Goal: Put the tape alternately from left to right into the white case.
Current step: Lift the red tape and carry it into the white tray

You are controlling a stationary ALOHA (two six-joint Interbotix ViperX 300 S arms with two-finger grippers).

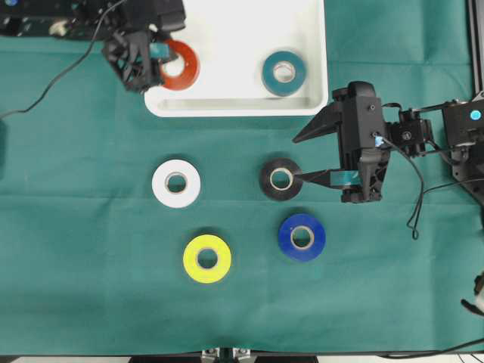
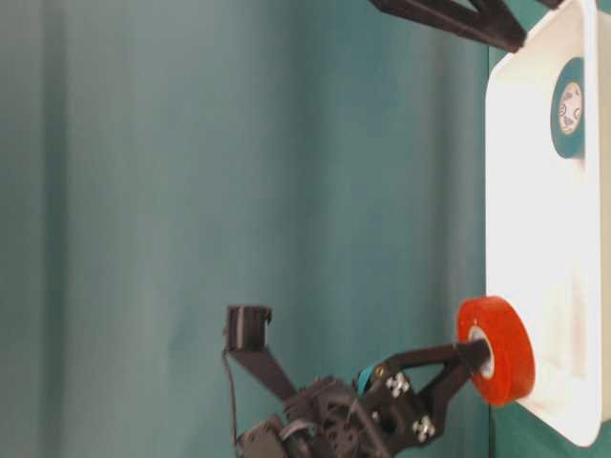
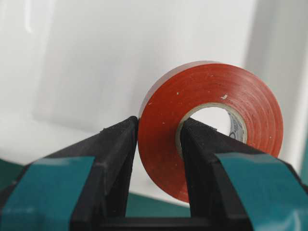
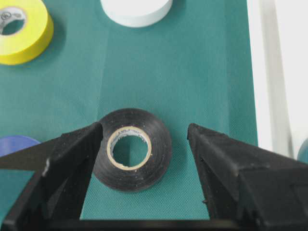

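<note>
Gripping the red tape roll (image 1: 180, 66) through its core, the left gripper (image 1: 155, 57) has one of its fingers (image 3: 110, 163) on the outer face and the other inside the pale ring, clenched on the roll's wall. The roll sits over the left rim of the white case (image 1: 227, 102), at its near left corner; in the table-level view it is held in the air above the case. The teal tape roll (image 1: 283, 72) lies flat inside the case, toward its right side.

The right gripper (image 1: 302, 155) hangs over the green-covered table (image 1: 91, 249) with its fingers (image 4: 72, 159) spread wide, released, either side of the black tape roll (image 1: 280, 179), which lies flat and ungripped. The white roll (image 1: 176, 183), yellow roll (image 1: 206, 259) and blue roll (image 1: 302, 237) lie flat on the table, apart from one another.
</note>
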